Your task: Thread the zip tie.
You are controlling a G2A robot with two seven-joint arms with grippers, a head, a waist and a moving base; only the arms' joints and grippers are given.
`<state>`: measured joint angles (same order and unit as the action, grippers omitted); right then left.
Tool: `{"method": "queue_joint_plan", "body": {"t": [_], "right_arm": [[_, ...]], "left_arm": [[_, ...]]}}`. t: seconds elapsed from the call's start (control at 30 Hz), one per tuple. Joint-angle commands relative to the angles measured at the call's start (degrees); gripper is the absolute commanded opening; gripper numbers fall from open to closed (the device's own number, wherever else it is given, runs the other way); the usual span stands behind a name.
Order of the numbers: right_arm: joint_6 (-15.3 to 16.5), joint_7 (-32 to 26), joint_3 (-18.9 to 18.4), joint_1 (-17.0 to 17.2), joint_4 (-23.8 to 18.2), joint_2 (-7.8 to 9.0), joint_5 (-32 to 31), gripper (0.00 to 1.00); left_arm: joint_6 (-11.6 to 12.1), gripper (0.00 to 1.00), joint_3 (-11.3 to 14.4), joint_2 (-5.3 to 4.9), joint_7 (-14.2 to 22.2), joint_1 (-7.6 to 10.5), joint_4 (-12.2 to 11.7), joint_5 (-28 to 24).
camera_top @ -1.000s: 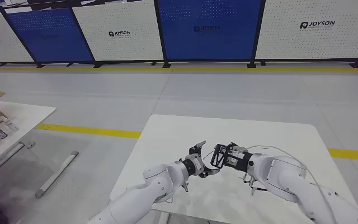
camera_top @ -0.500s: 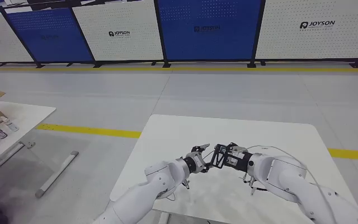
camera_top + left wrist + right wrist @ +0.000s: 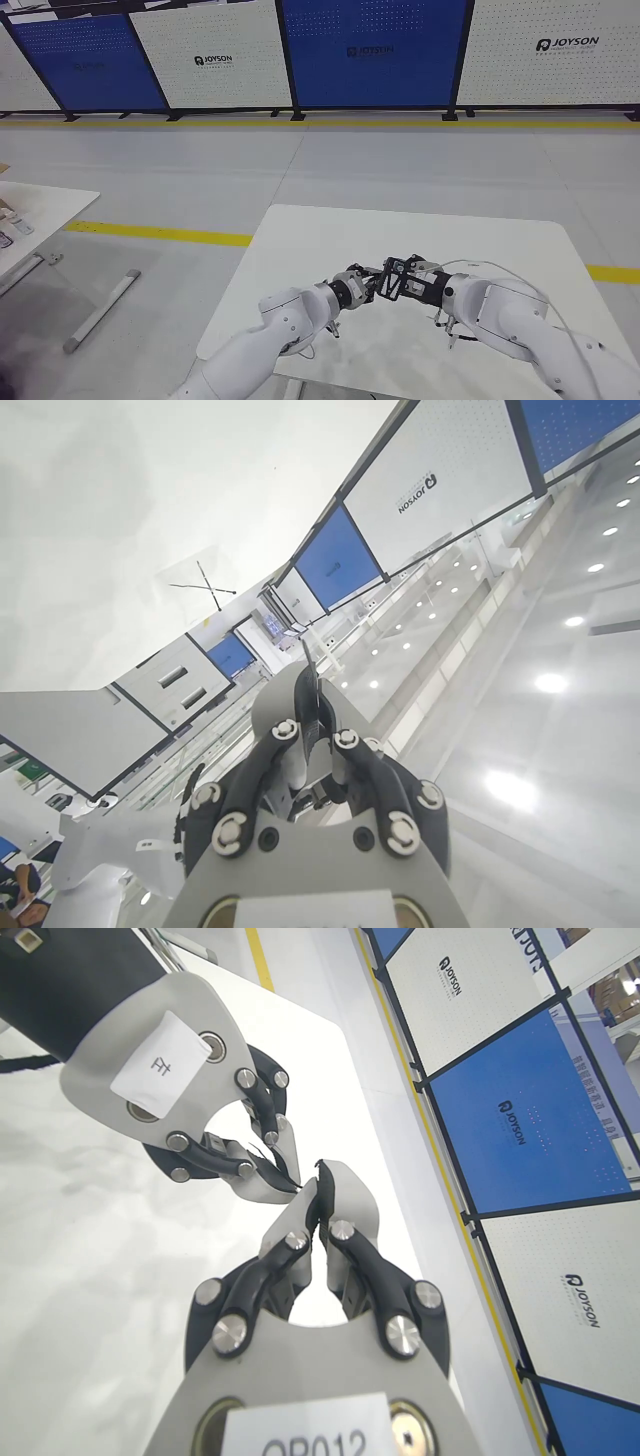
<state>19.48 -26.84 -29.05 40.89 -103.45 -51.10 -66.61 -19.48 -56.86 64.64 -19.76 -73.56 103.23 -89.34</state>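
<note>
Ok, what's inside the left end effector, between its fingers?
A thin black zip tie, pinched in the shut left end effector, its tip poking out past the fingers. How much of it runs deeper between them is covered by the fingers.
</note>
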Motion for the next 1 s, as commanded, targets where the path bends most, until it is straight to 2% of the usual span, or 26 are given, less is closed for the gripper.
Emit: {"method": "queue_joint_plan", "body": {"t": [0.0,0.2,0.23,0.27,0.3,0.33,0.47,0.67,0.8,0.9,0.97], "right_arm": [[0.0,0.0,0.0,0.0,0.0,0.0,0.0,0.0],[-0.1,0.7,-0.4,0.9,0.1,-0.06,-0.3,0.0],[0.0,0.8,-0.6,1.2,0.0,-0.09,-0.4,0.13],[0.0,1.0,-0.9,1.5,-0.1,-0.12,-0.5,0.41],[0.0,1.1,-1.1,1.7,-0.2,-0.12,-0.4,0.84],[0.0,1.2,-1.3,1.9,-0.3,-0.1,-0.4,1.0],[0.0,1.8,-3.0,3.0,-0.9,0.28,-0.1,1.0],[0.0,5.5,-8.9,7.6,-1.8,2.29,3.5,1.0],[0.0,7.6,-13.6,12.0,-1.8,4.12,10.1,1.0],[0.0,7.3,-16.1,14.2,-0.9,5.3,19.1,1.0],[0.0,4.4,-16.1,14.7,-0.1,5.84,27.8,1.0]], "left_arm": [[0.0,0.0,0.0,0.01,0.1,-0.1,0.0,0.3],[0.0,0.0,0.0,0.02,0.4,-0.52,0.5,1.1],[0.0,0.0,0.0,0.01,0.4,-0.6,0.5,1.3],[0.0,0.0,0.0,0.02,0.4,-0.68,0.6,1.4],[0.0,0.0,0.0,0.02,0.5,-0.74,0.6,1.5],[0.0,0.0,0.0,0.02,0.5,-0.77,0.6,1.6],[0.3,0.0,-0.2,-0.01,0.2,-0.9,0.7,3.1],[2.1,0.0,0.6,-0.11,-0.6,-1.8,1.3,12.0],[3.0,0.0,1.9,-0.32,-1.5,-2.66,1.9,21.6],[4.6,0.0,3.2,-0.47,-2.0,-3.64,2.4,30.3],[6.2,0.0,4.0,-0.54,-2.0,-4.42,2.7,35.8]]}}
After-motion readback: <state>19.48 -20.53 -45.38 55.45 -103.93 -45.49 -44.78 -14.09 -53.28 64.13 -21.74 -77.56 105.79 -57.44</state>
